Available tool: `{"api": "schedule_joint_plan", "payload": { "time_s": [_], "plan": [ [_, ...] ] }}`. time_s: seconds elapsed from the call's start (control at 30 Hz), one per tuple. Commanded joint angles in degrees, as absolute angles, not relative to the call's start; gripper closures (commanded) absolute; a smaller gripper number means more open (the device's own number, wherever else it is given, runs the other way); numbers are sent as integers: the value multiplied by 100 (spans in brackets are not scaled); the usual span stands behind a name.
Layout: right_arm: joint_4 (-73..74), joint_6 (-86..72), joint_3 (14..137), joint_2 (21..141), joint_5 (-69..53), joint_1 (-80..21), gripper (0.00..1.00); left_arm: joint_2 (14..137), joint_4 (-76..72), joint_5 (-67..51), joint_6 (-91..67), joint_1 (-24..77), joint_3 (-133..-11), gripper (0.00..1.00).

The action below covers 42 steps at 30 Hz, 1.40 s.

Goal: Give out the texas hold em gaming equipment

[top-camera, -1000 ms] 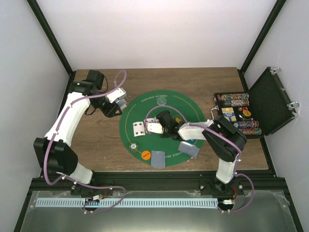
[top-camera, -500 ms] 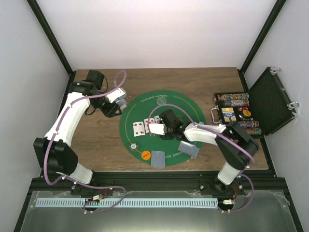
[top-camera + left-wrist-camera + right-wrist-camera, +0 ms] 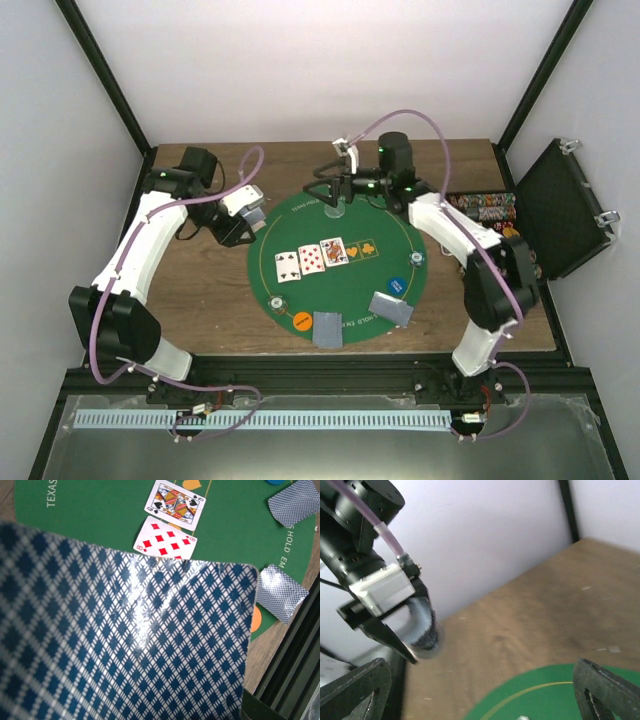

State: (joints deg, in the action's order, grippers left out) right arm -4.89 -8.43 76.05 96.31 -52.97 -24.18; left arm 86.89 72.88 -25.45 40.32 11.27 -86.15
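A: Entry one: step in hand?

B: Dealing the board, by my judgement; three face-up cards in a row at the middle of the mat: queen, eight, spade card; two board places not yet filled.

A: Other equipment out?

B: One face-down pair and a second pair by the mat's near rim; orange disc beside the first, blue disc just beyond the second.

A: End effectors?

B: Left end effector: pinching the deck, back up, off the mat's left rim over bare surface; right end effector: fingers spread wide, nothing between them, at the mat's far rim.

A: Next move?

B: Probably a fourth card; the right arm would need to reach the deck, take only the top card, and lay it face up in line beside the queen without nudging the row.

A: Containers?

B: One case at the right edge of the surface, lid open; holds rows of chips; small items in its middle too small to tell.
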Motion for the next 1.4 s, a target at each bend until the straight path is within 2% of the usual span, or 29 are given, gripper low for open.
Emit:
{"api": "schedule_joint_plan", "payload": {
  "time_s": [0.0,0.27,0.57,0.97,1.37],
  "plan": [
    [-1210,-3176,8141,10461,-6815,-2716,0,8500,7418,-2758,4181,1236,-8650,58],
    [-1049,-3217,8944,11186,-6712,-3275,0,8550,7436,-2743,4166,1313,-8692,58],
    [-1055,-3523,9449,11770,-6687,-3578,5,8578,7405,-2699,4131,1318,-8703,58],
    [-738,-3357,9468,11921,-6451,-3691,9,8629,7300,-2677,4045,1319,-8743,59],
    [396,-2558,9743,11791,-5956,-3666,35,8606,7253,-2600,4060,1324,-8682,59]
  ]
}}
